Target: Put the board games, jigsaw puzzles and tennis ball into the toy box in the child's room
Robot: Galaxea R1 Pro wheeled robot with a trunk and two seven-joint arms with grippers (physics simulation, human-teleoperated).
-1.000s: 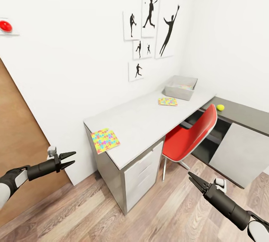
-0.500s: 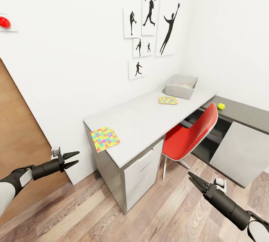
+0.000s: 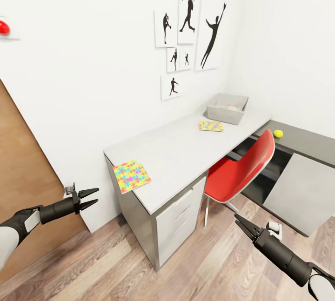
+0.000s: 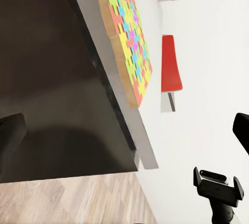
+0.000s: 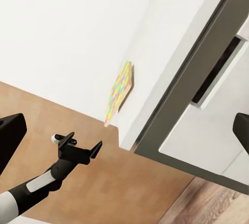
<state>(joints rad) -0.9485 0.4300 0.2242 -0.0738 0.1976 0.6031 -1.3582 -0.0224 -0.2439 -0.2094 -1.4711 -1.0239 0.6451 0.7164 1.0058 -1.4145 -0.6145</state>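
Nearest, the left gripper (image 3: 87, 199) hangs low at the left with its fingers parted and nothing between them, and the right gripper (image 3: 242, 226) hangs low at the right, jaws wide open and likewise empty; both are well short of the table (image 3: 181, 152). Over the last second the left arm has moved a little and the whole picture has slid slightly, so the robot's view is shifting as it approaches the desk, not the toys. On the table's near left corner lies one jigsaw puzzle (image 3: 131, 176), overhanging the edge a touch. A red chair (image 3: 239, 170) stands tucked under the middle. Farther along the pale top the second jigsaw puzzle (image 3: 211, 126) lies just before the toy box (image 3: 226, 109), which seems to hold something colourful already. Far right, on the dark lower section, sits the tennis ball (image 3: 278, 133). Judging by this, the near puzzle is the likely next pick, not yet reached
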